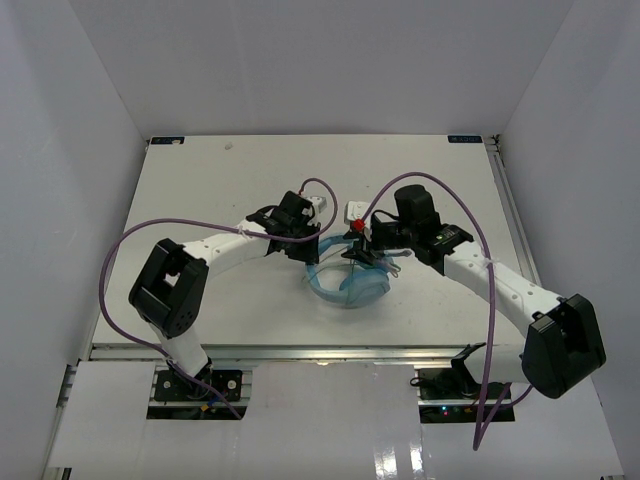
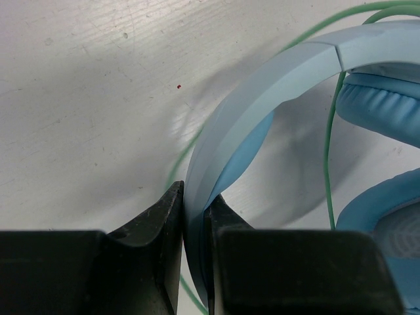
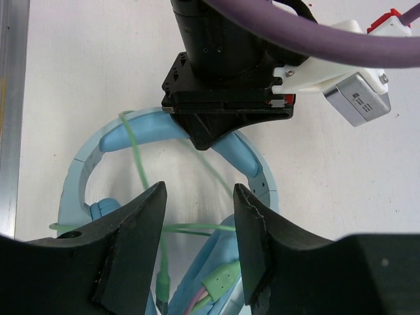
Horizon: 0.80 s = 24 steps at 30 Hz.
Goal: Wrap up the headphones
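The light blue headphones (image 1: 347, 282) lie on the white table in the middle. My left gripper (image 2: 195, 210) is shut on the headband (image 2: 262, 85), clamping its thin edge between both fingers; it shows in the top view (image 1: 300, 238) at the band's far left. My right gripper (image 3: 199, 197) is open and hovers over the earcups with nothing between its fingers; in the top view (image 1: 365, 252) it sits over the headset's upper edge. The thin pale-green cable (image 3: 138, 161) loops across the band and runs under my right fingers, ending in green plugs (image 3: 220, 282).
The left wrist body (image 3: 226, 72) with its purple cable (image 3: 308, 33) fills the top of the right wrist view. A metal rail (image 3: 13, 98) runs along the table's edge. White walls enclose the table (image 1: 220, 180) on three sides.
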Motion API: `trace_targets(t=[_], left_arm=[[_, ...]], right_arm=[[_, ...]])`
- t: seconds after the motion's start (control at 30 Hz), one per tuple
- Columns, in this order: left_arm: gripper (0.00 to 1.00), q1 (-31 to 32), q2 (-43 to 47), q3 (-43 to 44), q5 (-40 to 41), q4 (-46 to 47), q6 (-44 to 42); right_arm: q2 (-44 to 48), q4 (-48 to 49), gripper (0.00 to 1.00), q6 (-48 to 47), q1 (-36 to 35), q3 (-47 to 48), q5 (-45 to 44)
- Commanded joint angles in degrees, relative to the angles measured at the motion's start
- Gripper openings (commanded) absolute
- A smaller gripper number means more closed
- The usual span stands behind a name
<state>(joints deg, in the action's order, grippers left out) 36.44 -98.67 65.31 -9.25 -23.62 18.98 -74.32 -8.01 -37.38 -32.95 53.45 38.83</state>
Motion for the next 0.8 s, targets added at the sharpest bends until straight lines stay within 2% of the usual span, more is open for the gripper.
trace_targets(t=[0.0, 0.23, 0.53, 0.67, 0.77], left_arm=[[0.00, -1.69, 4.45, 0.00, -4.86, 3.41, 2.20], [0.00, -2.87, 4.27, -0.18, -4.58, 3.22, 2.60], [0.00, -3.90, 1.59, 2.96, 2.88, -1.23, 3.27], [0.00, -4.09, 1.56, 3.78, 3.70, -1.25, 2.99], [0.00, -4.09, 1.77, 4.10, 3.42, -1.25, 2.90]], right_arm=[[1.89, 1.93, 0.53, 1.08, 0.33, -0.11, 1.01], [2.30, 2.21, 0.53, 2.20, 0.48, 0.00, 0.83], [5.51, -1.26, 0.57, 5.55, 2.68, 4.08, 10.31], [5.47, -5.65, 0.61, 0.76, 2.98, 5.21, 11.67], [3.67, -14.52, 0.62, -7.45, 2.61, 7.11, 13.39]])
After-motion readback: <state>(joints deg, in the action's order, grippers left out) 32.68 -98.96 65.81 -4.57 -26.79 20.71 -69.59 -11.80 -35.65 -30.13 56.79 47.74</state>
